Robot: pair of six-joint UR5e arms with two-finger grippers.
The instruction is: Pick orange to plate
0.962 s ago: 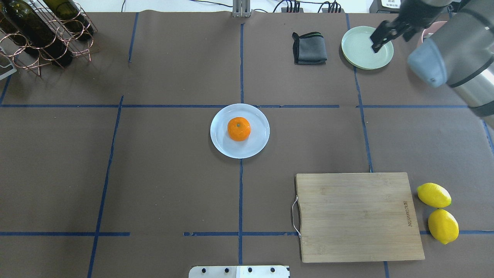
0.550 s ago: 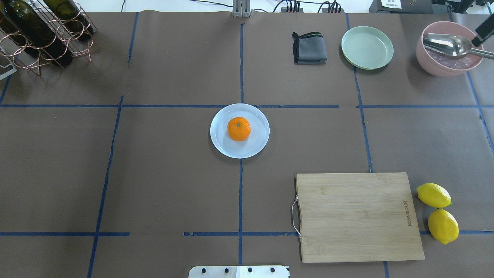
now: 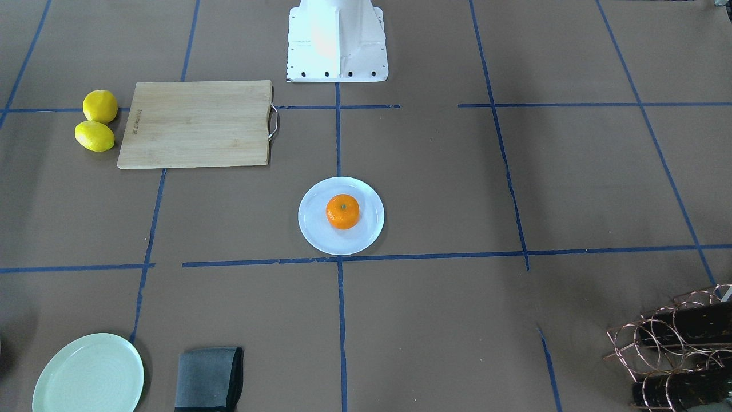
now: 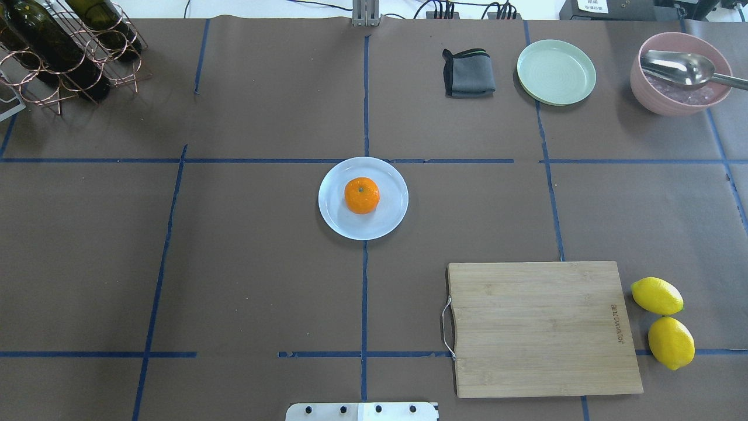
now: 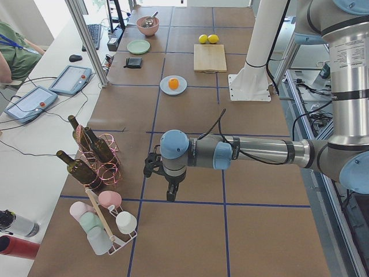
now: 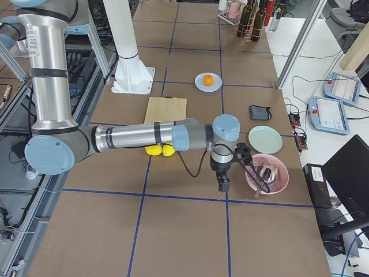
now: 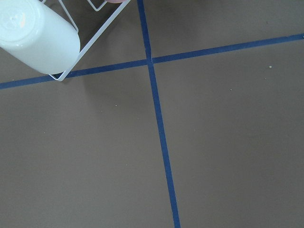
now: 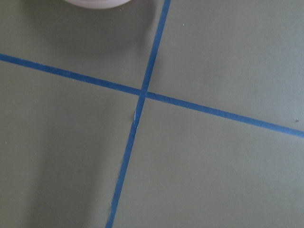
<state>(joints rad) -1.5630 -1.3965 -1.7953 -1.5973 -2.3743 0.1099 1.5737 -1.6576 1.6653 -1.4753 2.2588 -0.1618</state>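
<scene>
The orange [image 4: 362, 195] sits on the plate [image 4: 392, 221] mid-table — well apart from the left gripper [image 5: 168, 190] and right gripper [image 6: 222, 182], each apparently near a table end; both are open.

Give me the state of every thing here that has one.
orange, resting on the plate, stem dot up.
plate, holding the orange.
green plate, empty.
pink bowl, holding a spoon.
cloth, folded.
cutting board, flat, nothing on it.
wine bottles, held in the wire rack.
left gripper, open.
right gripper, open.
</scene>
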